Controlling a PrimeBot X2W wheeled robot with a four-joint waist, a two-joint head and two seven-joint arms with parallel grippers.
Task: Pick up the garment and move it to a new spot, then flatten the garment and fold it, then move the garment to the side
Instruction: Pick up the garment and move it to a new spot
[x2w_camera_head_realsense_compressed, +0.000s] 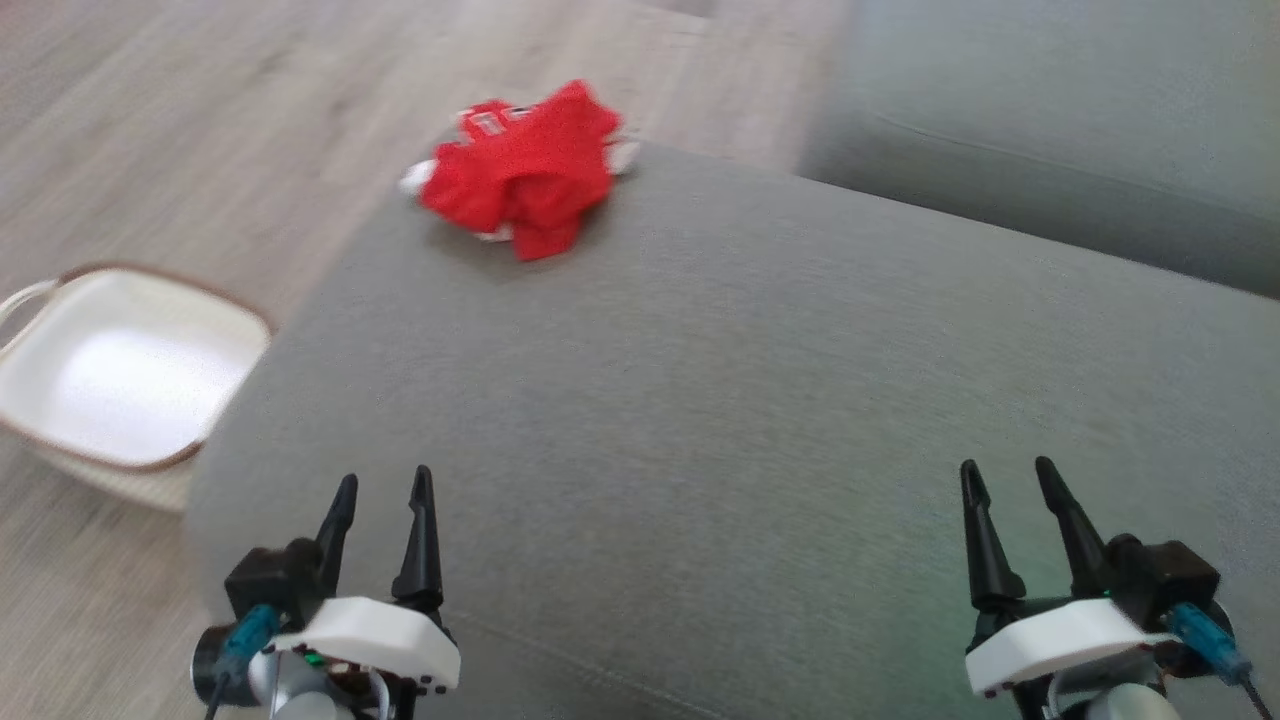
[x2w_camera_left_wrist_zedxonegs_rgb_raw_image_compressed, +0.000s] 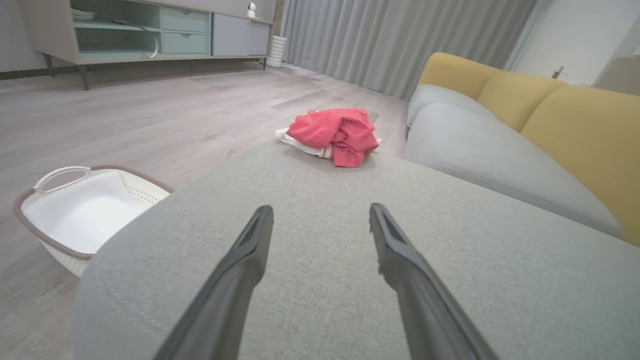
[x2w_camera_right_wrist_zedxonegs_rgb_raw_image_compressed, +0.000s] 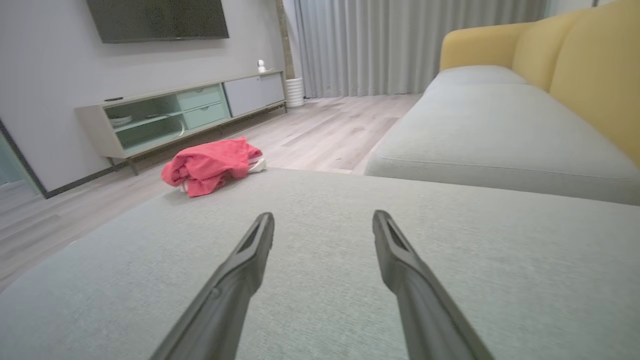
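Task not begun: red garment (x2w_camera_head_realsense_compressed: 520, 170) crumpled at ottoman (x2w_camera_head_realsense_compressed: 700, 420) far edge; left gripper (x2w_camera_head_realsense_compressed: 382, 490) and right gripper (x2w_camera_head_realsense_compressed: 1008, 482) spread wide, empty.

Cushion (x2w_camera_head_realsense_compressed: 700, 420) is seen from above by the head cam, skimmed low by both wrist cams; far garment (x2w_camera_head_realsense_compressed: 520, 170) shared.
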